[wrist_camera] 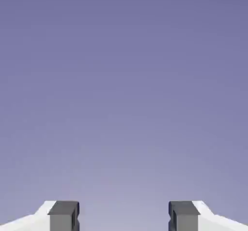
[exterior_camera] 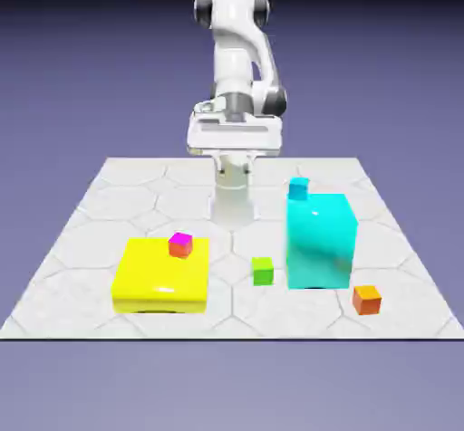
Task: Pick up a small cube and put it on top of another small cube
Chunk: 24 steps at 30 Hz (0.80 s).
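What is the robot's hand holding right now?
Nothing. The gripper is open, with only plain backdrop between its two grey fingertips. The small bright green cube sits alone on the table.

On the table (exterior_camera: 72, 266), a low slab (exterior_camera: 149, 280) lies toward the exterior view's left and a tall block (exterior_camera: 321, 242) stands toward its right, well apart. One small cube (exterior_camera: 180, 244) sits on the slab, near its far right corner. A second small cube (exterior_camera: 263, 270) rests on the table between slab and block, nearer the block. A third cube (exterior_camera: 367, 299) lies just off the block's near right corner. A fourth cube (exterior_camera: 298, 187) seems to sit at the block's far left top corner, though it may stand behind it. The arm (exterior_camera: 237, 76) rises behind them all.
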### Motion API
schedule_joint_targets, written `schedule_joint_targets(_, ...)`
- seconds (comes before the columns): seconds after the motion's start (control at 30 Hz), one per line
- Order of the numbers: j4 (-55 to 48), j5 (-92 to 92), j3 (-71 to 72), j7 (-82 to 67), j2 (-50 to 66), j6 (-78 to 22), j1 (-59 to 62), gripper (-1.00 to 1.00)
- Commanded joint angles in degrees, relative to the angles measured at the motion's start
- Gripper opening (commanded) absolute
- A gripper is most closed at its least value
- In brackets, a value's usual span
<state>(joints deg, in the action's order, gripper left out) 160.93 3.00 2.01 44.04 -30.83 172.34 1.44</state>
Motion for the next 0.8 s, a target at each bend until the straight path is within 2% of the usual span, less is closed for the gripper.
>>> schedule_joint_targets(0.0,-0.06,2.50,1.67,1.31,1.52,-1.39,1.77,0.00)
schedule_joint_targets(0.77,-1.26,56.60,37.80,29.79,34.40,-31.48,40.15,0.00)
